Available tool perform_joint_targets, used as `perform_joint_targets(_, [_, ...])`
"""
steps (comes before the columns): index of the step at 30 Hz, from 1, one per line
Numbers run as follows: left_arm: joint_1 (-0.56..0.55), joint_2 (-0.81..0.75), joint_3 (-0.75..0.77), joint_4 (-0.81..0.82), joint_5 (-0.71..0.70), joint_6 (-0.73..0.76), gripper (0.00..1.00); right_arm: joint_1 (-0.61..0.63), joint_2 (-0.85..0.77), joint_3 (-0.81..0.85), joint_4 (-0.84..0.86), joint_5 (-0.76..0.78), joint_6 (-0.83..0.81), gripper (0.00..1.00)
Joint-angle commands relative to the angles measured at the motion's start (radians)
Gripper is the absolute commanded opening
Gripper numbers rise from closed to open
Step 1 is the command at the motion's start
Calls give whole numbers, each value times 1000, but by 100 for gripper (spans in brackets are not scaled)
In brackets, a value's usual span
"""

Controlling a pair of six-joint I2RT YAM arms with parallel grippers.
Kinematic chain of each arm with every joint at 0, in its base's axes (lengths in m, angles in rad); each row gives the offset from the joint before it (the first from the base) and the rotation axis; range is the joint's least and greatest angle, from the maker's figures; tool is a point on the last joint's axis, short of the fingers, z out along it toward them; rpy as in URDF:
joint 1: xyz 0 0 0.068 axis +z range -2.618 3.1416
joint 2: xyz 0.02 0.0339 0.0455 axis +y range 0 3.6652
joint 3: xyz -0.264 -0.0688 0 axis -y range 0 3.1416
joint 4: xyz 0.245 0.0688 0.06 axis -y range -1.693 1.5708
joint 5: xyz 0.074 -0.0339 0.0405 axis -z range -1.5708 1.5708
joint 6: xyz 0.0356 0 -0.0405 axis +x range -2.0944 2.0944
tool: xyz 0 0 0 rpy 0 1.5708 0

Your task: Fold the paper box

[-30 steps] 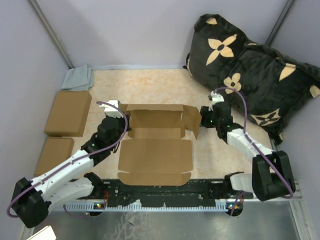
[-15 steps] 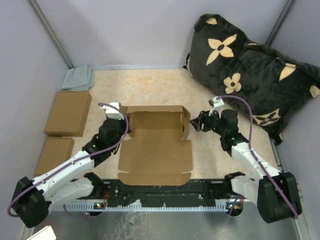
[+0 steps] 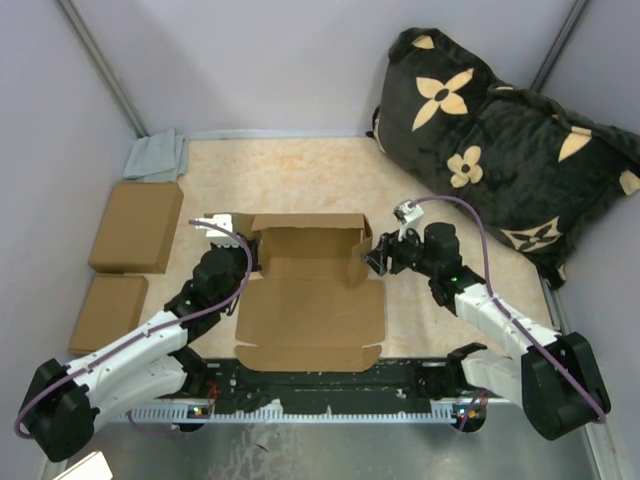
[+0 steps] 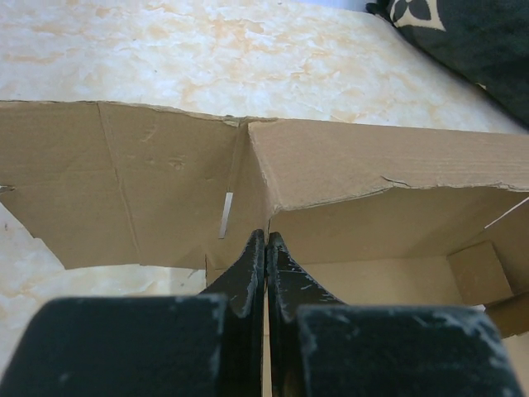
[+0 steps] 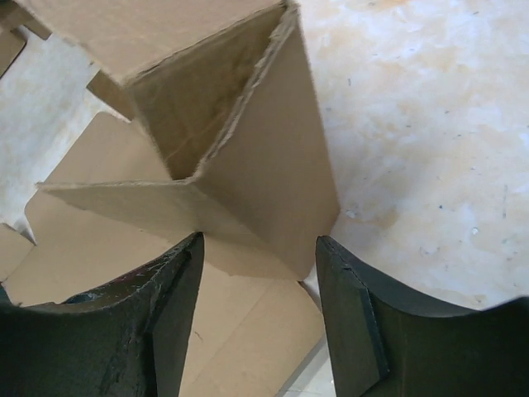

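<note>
Near the middle of the tan marbled table (image 3: 300, 175) lies the paper box (image 3: 310, 315), its wide front panel flat towards the arm bases and its rear half raised into a shallow tray with a back wall and side walls standing. The left gripper (image 3: 252, 258) sits at the tray's left wall. From the left wrist, the left gripper (image 4: 266, 240) has its black fingers (image 4: 246, 277) pressed together with only a hairline between them, their tips at the inner corner of the paper box (image 4: 372, 165), where a flap runs off to the left. Whether a thin edge of cardboard is pinched there I cannot tell.

The right gripper (image 3: 375, 255) is at the tray's right end. In the right wrist view the right gripper (image 5: 258, 248) is about half open, one finger (image 5: 169, 318) on each side of the lower corner of an upright flap of the paper box (image 5: 273, 182). Neither finger presses on the cardboard.

Two plain cardboard blocks (image 3: 137, 227) lie along the left edge of the table, one behind the other, with a folded grey cloth (image 3: 157, 155) in the far left corner. A black pillow (image 3: 500, 130) with tan flower shapes leans in the far right corner, well apart from the box.
</note>
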Motion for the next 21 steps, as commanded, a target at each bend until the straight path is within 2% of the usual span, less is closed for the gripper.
perform_joint_targets(1, [-6, -3, -21, 33, 13, -9, 0, 40, -4, 30, 60, 38, -28, 58])
perform_joint_targets(6, [-6, 19, -43, 71, 32, -10, 0, 42, -31, -11, 168, 75, 2, 58])
perform_joint_targets(14, [-8, 18, -89, 125, 44, 12, 0, 77, 71, -37, 409, 107, 35, 57])
perform_joint_targets(17, [-9, 13, -101, 144, 47, 21, 0, 137, 109, -15, 420, 182, 9, 56])
perform_joint_targets(21, [-11, 22, -105, 153, 48, 28, 0, 246, 151, 13, 399, 376, -21, 55])
